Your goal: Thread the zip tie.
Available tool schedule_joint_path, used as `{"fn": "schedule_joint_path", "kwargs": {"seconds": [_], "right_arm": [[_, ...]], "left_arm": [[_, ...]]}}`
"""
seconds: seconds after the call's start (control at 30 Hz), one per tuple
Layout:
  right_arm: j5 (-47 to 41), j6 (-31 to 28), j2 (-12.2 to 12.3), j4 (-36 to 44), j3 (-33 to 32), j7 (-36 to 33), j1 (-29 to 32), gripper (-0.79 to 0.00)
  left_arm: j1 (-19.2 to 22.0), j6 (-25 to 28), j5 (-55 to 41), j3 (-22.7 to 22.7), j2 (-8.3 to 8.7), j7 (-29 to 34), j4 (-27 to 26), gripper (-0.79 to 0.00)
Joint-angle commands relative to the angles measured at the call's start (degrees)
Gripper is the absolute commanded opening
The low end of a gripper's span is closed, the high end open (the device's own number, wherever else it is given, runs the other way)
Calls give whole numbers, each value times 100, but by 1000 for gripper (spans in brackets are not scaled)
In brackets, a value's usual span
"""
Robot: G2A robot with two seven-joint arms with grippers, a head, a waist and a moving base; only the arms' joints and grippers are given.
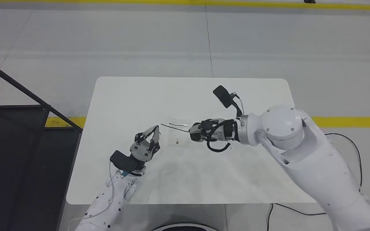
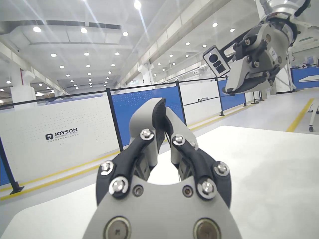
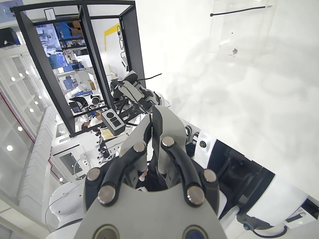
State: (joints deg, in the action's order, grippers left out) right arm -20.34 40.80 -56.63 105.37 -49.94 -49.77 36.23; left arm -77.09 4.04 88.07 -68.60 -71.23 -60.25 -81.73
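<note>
Right gripper [image 1: 192, 130] and left gripper [image 1: 149, 137], both pressed together, flank a clear sheet [image 1: 179, 137] on the white tabletop [image 1: 243, 173].
Top view: a thin black zip tie [image 1: 173, 126] lies flat on the sheet, another is held up just beside the right gripper. Left wrist view: ribbed black pads [image 2: 159, 115] pinch a thin black strap [image 2: 166, 135]. Right wrist view: one zip tie lies straight on the glossy, round-cornered sheet, apart from the metal-fingered gripper.

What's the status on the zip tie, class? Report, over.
Left gripper shut, right gripper shut. Zip tie held up in left gripper, not threaded. Nothing lying across it.
</note>
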Motion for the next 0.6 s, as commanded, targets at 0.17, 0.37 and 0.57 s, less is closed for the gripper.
{"fn": "schedule_joint_path", "kwargs": {"seconds": [0.17,0.37,0.57], "right_arm": [[35,-218,12,-8,7,-235,27,-785],[93,-313,20,-62,32,-463,-13,-785],[6,-223,-13,-140,66,-459,-93,-785]], "left_arm": [[0,0,0,0,0,0,0,-785],[0,0,0,0,0,0,0,-785],[0,0,0,0,0,0,0,-785]]}}
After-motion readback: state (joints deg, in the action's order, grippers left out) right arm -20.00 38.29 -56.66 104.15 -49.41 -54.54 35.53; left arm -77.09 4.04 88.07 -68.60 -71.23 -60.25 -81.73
